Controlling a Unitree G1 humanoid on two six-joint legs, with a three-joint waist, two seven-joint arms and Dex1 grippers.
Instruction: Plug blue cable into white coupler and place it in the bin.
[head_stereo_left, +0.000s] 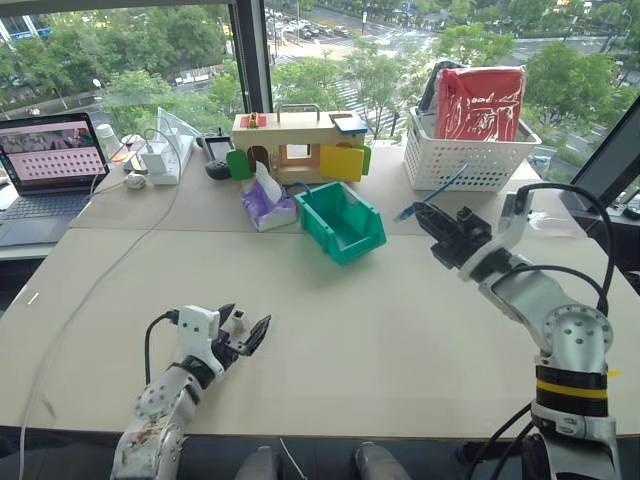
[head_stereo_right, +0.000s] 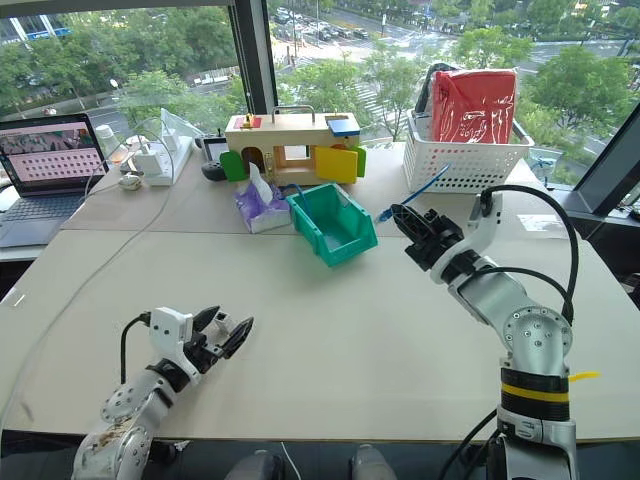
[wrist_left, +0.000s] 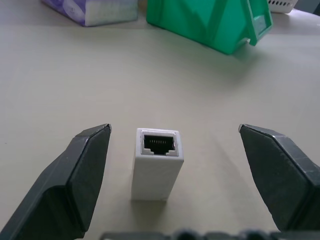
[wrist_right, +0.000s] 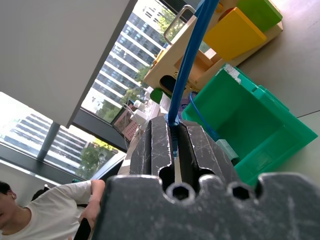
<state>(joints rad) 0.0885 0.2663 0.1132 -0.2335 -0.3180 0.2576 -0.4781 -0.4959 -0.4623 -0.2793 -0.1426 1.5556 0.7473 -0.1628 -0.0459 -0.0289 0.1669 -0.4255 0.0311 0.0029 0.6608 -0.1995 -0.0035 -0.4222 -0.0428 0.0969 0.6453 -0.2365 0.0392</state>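
step: grabbing coupler | left gripper (wrist_left: 172, 150) fingers wide around white coupler (wrist_left: 156, 162) | right gripper (wrist_right: 175, 135) clamps blue cable (wrist_right: 192, 50) | next: pinch, then mate plug

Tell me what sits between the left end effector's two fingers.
The white coupler stands on the table between the open fingers, untouched, in the left wrist view.

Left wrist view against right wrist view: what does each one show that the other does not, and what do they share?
Left wrist view: the white coupler standing on the table between the open left fingers, its dark port facing up.

Right wrist view: the right fingers pinching the blue cable, the wooden toy house and a person.

Both: the green bin.
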